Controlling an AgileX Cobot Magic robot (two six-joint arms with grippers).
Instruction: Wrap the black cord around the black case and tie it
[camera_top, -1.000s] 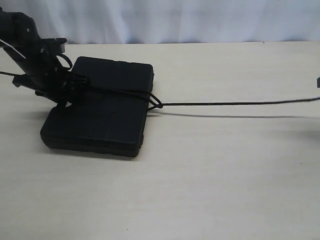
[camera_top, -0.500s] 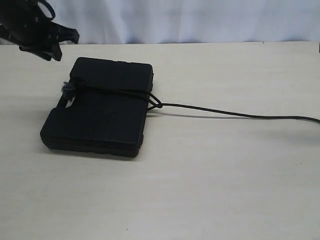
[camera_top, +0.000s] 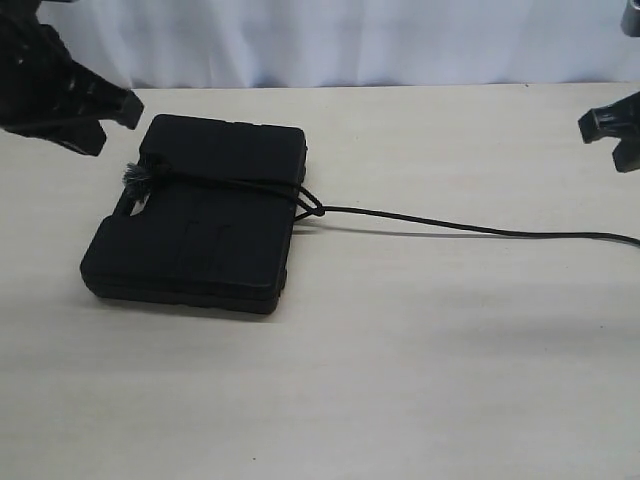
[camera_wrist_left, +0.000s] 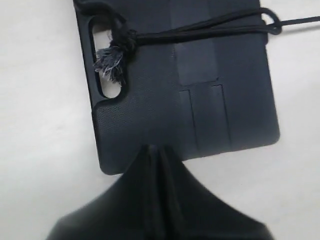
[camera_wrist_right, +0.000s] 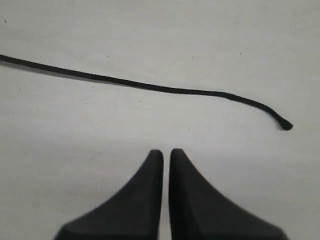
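A pale cream table (camera_top: 400, 380) with a faint wood grain and a few tiny dark specks fills most of the exterior view. A whitish, softly folded curtain (camera_top: 380, 40) closes off the room behind its far edge.

The black case (camera_top: 195, 225) lies flat on the table at about 9 o'clock from the centre. Its handle cut-out (camera_wrist_left: 102, 60) is on the case's 9 o'clock side. The black cord (camera_top: 230, 183) crosses the lid from a frayed tuft (camera_top: 135, 178) at the cut-out to a knot (camera_top: 312, 207) at the case's 3 o'clock edge. From there it trails slack over the bare table toward 3 o'clock and out of the exterior view, casting a thin soft shadow. The right wrist view shows its small knotted tip (camera_wrist_right: 286, 125) resting on the table.

The left gripper (camera_wrist_left: 152, 149) hangs off the table at about 10 o'clock, above and clear of the case. Its fingers are pressed together and hold nothing. The right gripper (camera_wrist_right: 166, 151) hangs at about 2 o'clock near the edge of the exterior view, above the cord's free end and apart from it. Only a hairline slit shows between its fingers, and nothing is between them.
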